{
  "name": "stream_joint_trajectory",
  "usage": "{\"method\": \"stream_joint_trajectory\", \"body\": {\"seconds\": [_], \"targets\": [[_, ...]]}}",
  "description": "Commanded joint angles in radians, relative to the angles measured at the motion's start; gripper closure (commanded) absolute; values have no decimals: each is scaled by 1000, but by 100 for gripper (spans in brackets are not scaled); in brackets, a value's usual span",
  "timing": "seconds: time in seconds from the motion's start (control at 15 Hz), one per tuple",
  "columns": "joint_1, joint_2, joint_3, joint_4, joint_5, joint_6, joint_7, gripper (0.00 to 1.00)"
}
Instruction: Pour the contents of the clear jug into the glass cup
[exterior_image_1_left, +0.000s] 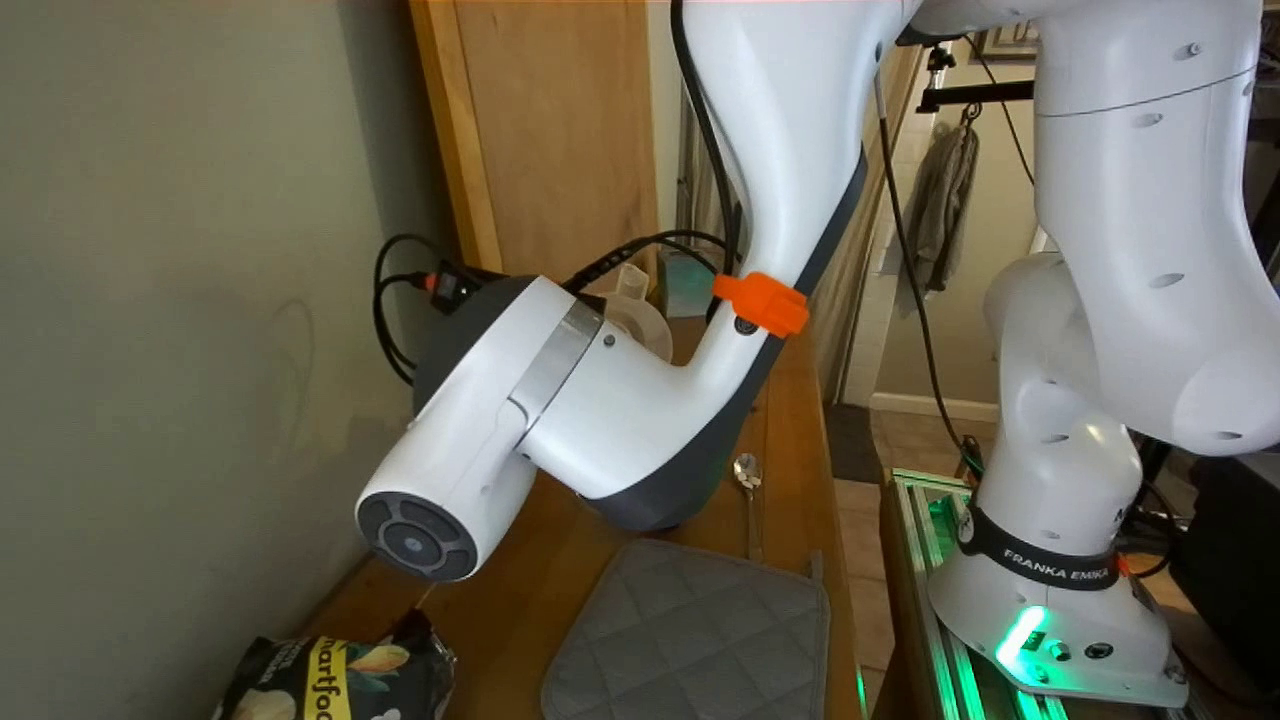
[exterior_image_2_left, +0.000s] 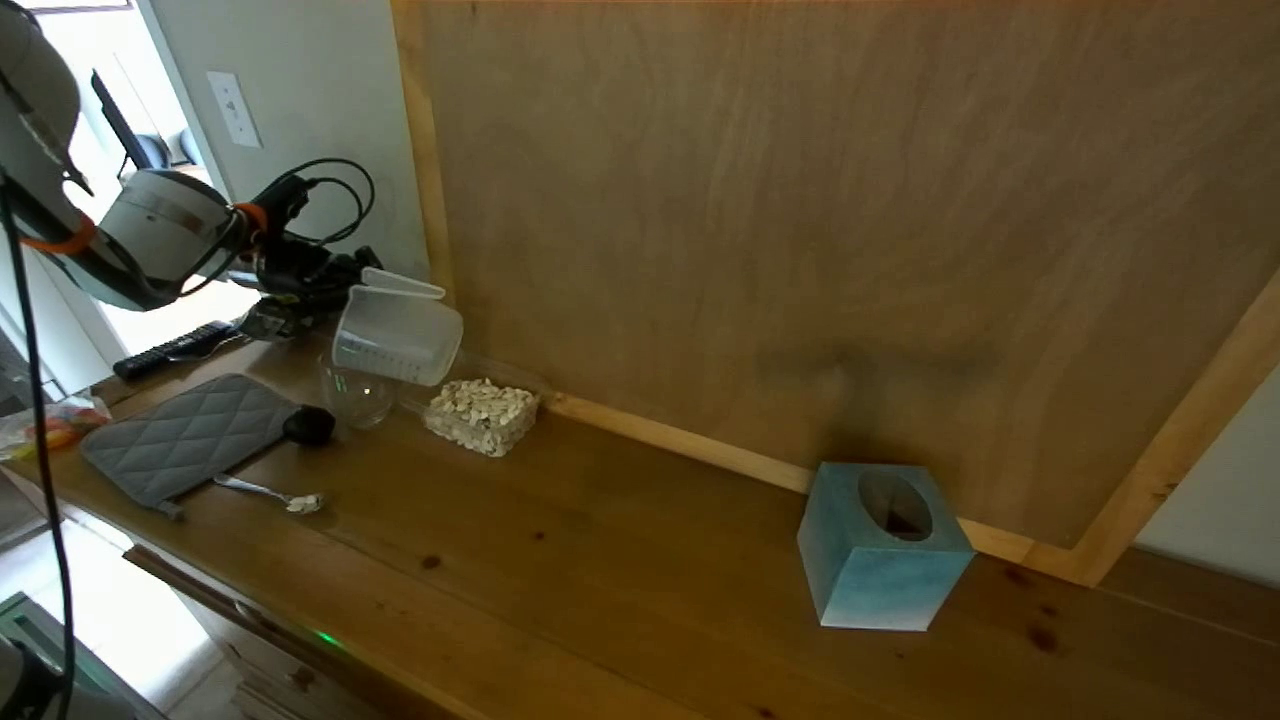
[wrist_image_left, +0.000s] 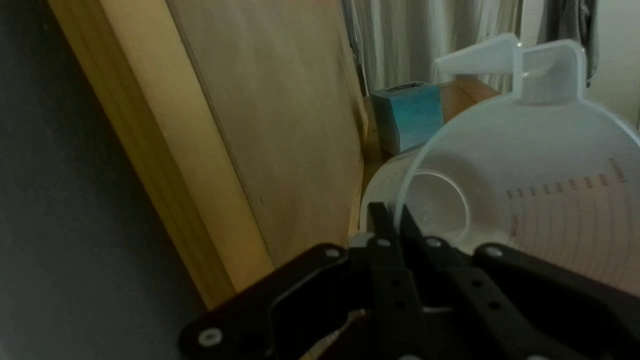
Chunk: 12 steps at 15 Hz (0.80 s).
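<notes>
My gripper (wrist_image_left: 393, 215) is shut on the rim of the clear jug (wrist_image_left: 550, 150), with the thin wall between its two fingertips. In an exterior view the translucent jug (exterior_image_2_left: 400, 335) hangs on its side above the counter, handle up, mouth toward the gripper and base pointing away. A pale patch lies low inside it near the base; I cannot tell what it is. Below the jug stands a clear round glass, the glass cup (exterior_image_2_left: 358, 398), partly hidden behind it. Any contents of the cup are hard to make out. The arm mostly covers the jug (exterior_image_1_left: 640, 318) in an exterior view.
A clear tub of pale seeds (exterior_image_2_left: 483, 415) sits beside the cup, against the wooden panel (exterior_image_2_left: 760, 200). Nearby are a dark round object (exterior_image_2_left: 309, 425), a spoon (exterior_image_2_left: 300, 503) and a grey quilted mat (exterior_image_1_left: 690, 640). Farther off stand a tissue box (exterior_image_2_left: 885, 550) and a snack bag (exterior_image_1_left: 340, 685).
</notes>
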<state>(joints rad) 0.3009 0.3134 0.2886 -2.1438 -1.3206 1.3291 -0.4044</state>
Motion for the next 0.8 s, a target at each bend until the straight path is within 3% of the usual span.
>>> {"method": "stream_joint_trajectory", "body": {"seconds": [0.0,0.73], "targets": [[10,1,6,-15,-47,-37,-25,99],[16,1,8,-28,-75,-55,-41,99]]}}
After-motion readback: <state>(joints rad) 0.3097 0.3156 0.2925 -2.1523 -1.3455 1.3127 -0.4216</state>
